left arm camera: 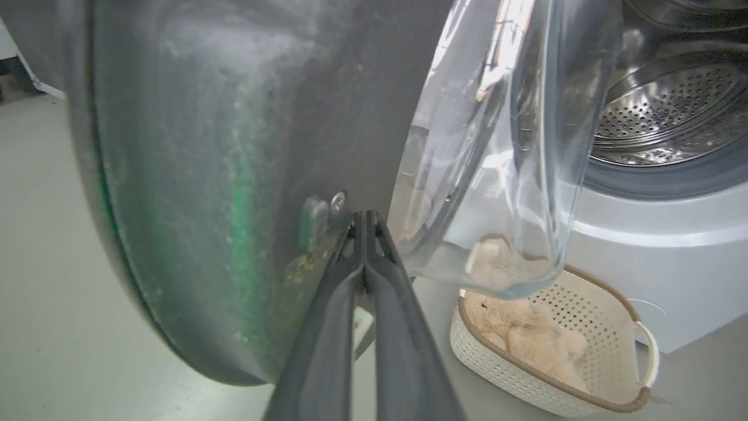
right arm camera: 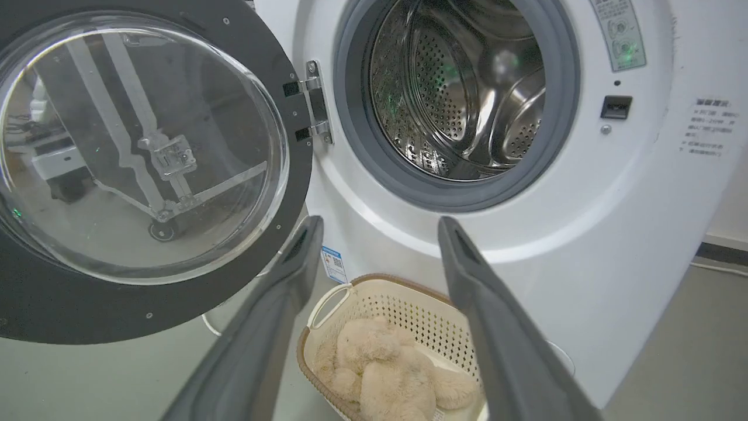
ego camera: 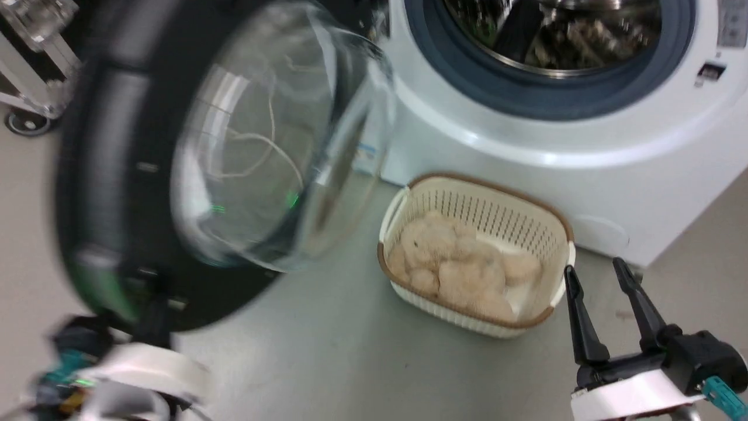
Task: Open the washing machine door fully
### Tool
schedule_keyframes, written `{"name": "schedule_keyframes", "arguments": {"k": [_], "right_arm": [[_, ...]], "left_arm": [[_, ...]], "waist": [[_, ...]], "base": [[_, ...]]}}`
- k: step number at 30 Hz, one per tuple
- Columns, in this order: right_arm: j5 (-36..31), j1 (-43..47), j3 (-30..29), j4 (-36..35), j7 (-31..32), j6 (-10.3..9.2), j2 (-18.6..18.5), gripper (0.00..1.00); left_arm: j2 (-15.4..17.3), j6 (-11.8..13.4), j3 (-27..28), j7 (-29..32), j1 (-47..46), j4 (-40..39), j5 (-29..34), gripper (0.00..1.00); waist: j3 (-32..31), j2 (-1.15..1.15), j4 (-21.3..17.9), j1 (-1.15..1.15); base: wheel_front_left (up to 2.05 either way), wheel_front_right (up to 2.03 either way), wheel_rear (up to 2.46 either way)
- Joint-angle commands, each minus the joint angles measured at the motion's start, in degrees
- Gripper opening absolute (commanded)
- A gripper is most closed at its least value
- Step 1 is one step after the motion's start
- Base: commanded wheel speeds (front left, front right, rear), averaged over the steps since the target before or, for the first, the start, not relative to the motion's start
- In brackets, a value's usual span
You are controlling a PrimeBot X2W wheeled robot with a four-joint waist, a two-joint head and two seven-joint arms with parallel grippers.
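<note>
Item 1. Washing machine (right arm camera: 643, 234): white front-loader, stood at the far right of the scene on a grey floor (ego camera: 327, 351). Its steel drum (right arm camera: 461, 88) lay exposed inside a grey rubber seal (right arm camera: 564, 88). A small blue sticker (right arm camera: 333, 263) sat low on the front, left of the opening.

Item 2. Washing machine door (right arm camera: 58, 316): round, black-rimmed, with a bulging glass bowl at its centre. It hung from a metal hinge (right arm camera: 315, 102) on the left edge of the opening and stood swung out to the left, clear of the drum, its inner face and glass turned toward me. In my head view it was blurred.

Item 3. My left gripper (left arm camera: 365, 222): fingers pressed together with nothing between them. The tips sat at the low part of the door's black inner face, beside a screw and a small tab. I could not tell whether they touched it.

Item 4. My right gripper (ego camera: 595, 269): fingers spread and empty, held near me at the right, apart from door and machine.

Item 5. Basket (ego camera: 467, 210): cream, perforated, brown-rimmed, on the floor just in front of the machine, below the opening. It held a beige plush toy (ego camera: 461, 269).
</note>
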Motion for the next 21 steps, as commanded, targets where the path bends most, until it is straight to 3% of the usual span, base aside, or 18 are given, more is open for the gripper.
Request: {"name": "schedule_keyframes", "arguments": {"k": [1,11,18,21], "right_arm": [[-0.7,-1.0,0.1,-0.3,-0.3,0.03,0.1,1.00],[-1.8,-4.4,-0.7,-1.4,-0.2,0.03,-2.3,1.00],[-1.7,-5.8,-0.9,-2.0,0.1,0.03,-3.3,1.00],[-1.7,-6.0,-1.0,-1.8,0.0,0.03,-3.4,1.00]], "left_arm": [[1.7,0.3,2.3,0.0,-1.8,0.9,-0.9,0.00],[14.9,-2.2,15.6,1.0,-13.0,13.9,-6.6,0.00],[21.8,-5.7,18.2,0.6,-23.2,26.6,-8.9,0.00],[23.1,-6.7,18.0,-0.7,-26.3,30.8,-8.8,0.00]], "waist": [[3.1,0.00,-1.3,-0.01],[11.1,0.00,-4.7,-0.01],[13.8,0.00,-6.6,-0.01],[13.7,0.00,-7.0,-0.01]], "base": [[0.00,0.00,0.00],[0.00,0.00,0.00],[0.00,0.00,0.00],[0.00,0.00,0.00]]}}
